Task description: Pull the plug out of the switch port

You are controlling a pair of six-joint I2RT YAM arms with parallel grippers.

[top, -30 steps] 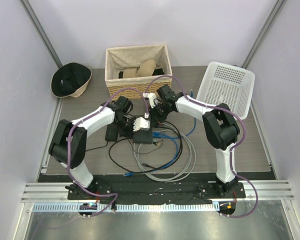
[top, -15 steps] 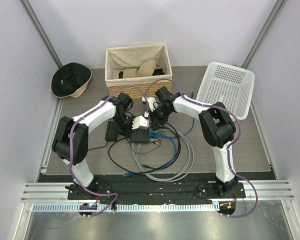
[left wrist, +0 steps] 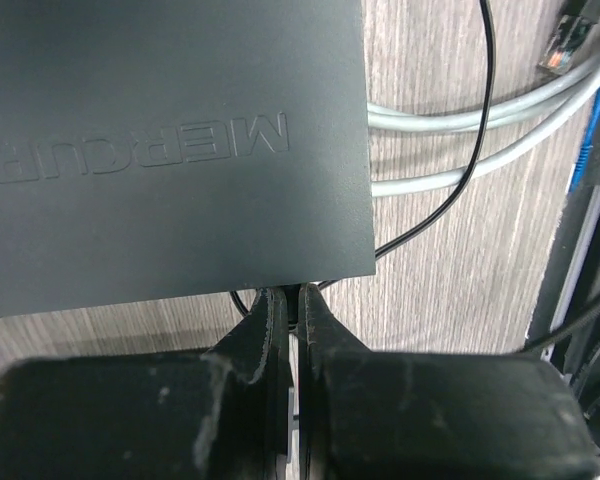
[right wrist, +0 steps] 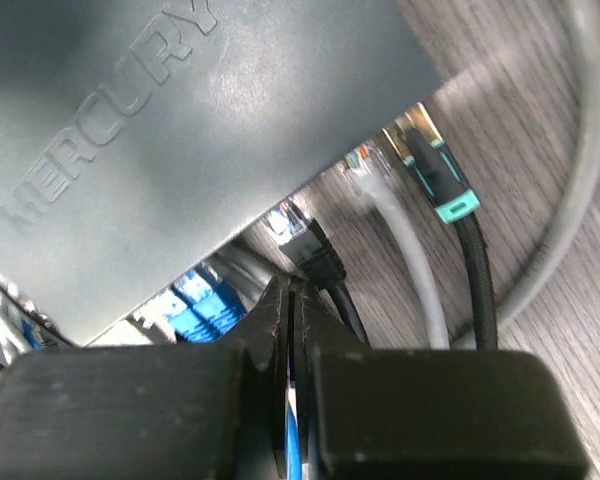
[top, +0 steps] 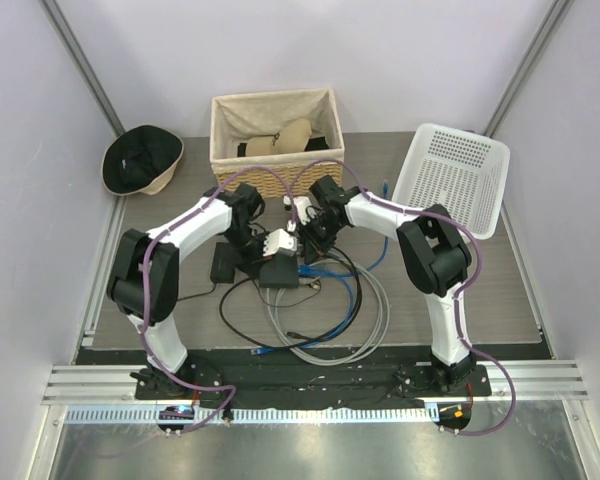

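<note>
Since a second ago both arms have moved only a little, and the black box (top: 278, 273) has slid slightly to the left. Nearest the bases lies a loose coil of grey, blue and black cables (top: 325, 325). Just beyond it sits the box, flat on the table, with a smaller black power brick (top: 223, 266) just to its left. The left fingers (left wrist: 268, 330) are pressed together at one edge of the box, where a thin black cord (left wrist: 450, 200) runs in; whether they pinch it cannot be told. The right fingers (right wrist: 270, 310) are likewise closed, holding nothing visible, at the edge with the ports. A black plug (right wrist: 315, 255) meets that edge just beside their tips, with blue plugs (right wrist: 195, 300) further along. Behind stand a wicker basket (top: 275, 172), a white plastic basket (top: 450, 175) and a hat (top: 140, 162).
</note>
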